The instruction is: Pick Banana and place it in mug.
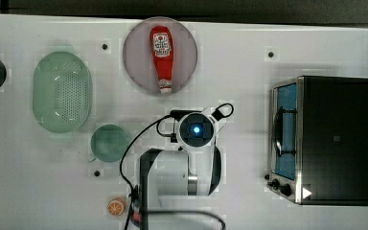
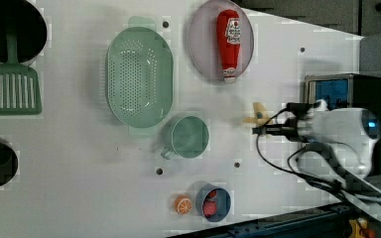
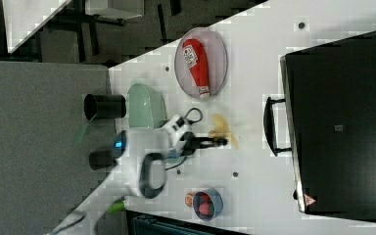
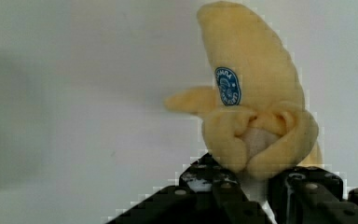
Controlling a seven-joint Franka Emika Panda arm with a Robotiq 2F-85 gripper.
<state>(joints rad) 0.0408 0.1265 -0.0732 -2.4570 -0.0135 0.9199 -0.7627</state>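
Item: banana (image 4: 254,100), soft plush, pale yellow, blue oval sticker on its side, peel flaps folded round a pale core. Location: held above the white surface (image 1: 278,201) between the mug (image 2: 189,137) and the toaster oven (image 1: 323,140), below the ketchup plate (image 2: 202,42) in the left view.

Item: my gripper (image 4: 254,186). State: narrowed most of the way, the jaws pinching the peeled end of the banana; the fruit's body juts out beyond them. In the left view my gripper (image 2: 264,130) lies at the banana (image 2: 258,115), on the side away from the mug.

Item: mug, teal-green, upright, mouth open upward, small handle on its rim. Nothing visible inside it. Neighbours: the green strainer (image 2: 139,77) just beside it; the blue bowl (image 2: 214,202) of red pieces and the orange slice (image 2: 182,204) below it in the left view.

Step in hand, as I judge it: carrying the banana, already lifted.

Handling notes:
- The grip sits on the end, not the middle, so I expect the long body to droop or swing; squeeze firmly, since plush compresses.
- Stay clear of the surface while travelling toward the mug.
- The banana looks about as long as the mug is wide, so lower it end-first, near vertical.
- Keep wide of the strainer rim beside the mug, and release only once the lower end is inside.
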